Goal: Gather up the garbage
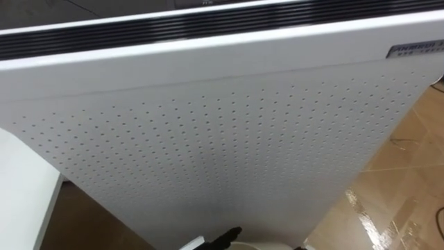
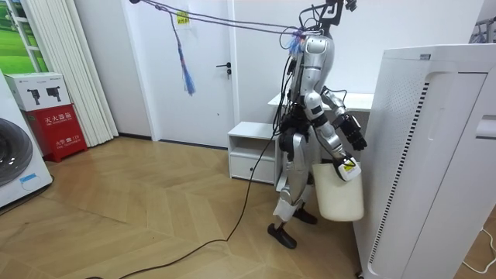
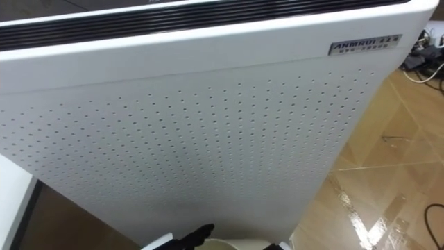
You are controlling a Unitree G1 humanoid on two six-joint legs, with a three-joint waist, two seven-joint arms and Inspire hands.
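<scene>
Dark against the white, the left hand (image 1: pixel 225 239) pokes in at the near edge of the eye views. It is open. Just right of it curves a pale rim, most likely that of the bin (image 2: pixel 339 194). In the room view the bin hangs low at the robot's side from the right hand (image 2: pixel 346 165), which is closed on its top edge.

Beyond the left hand rises the perforated front of a tall white unit (image 1: pixel 229 139). The robot stands close up to it, and wooden floor (image 1: pixel 402 180) shows to the right. A low white cabinet (image 2: pixel 252 147) stands behind the robot.

As for the garbage, I cannot tell whether any lies in the bin, since its inside is hidden. By my reckoning the task is at an early or searching stage: the bin is in hand and carried. What is left is finding a piece of garbage on the floor, picking it up with the left hand and dropping it in the bin.
</scene>
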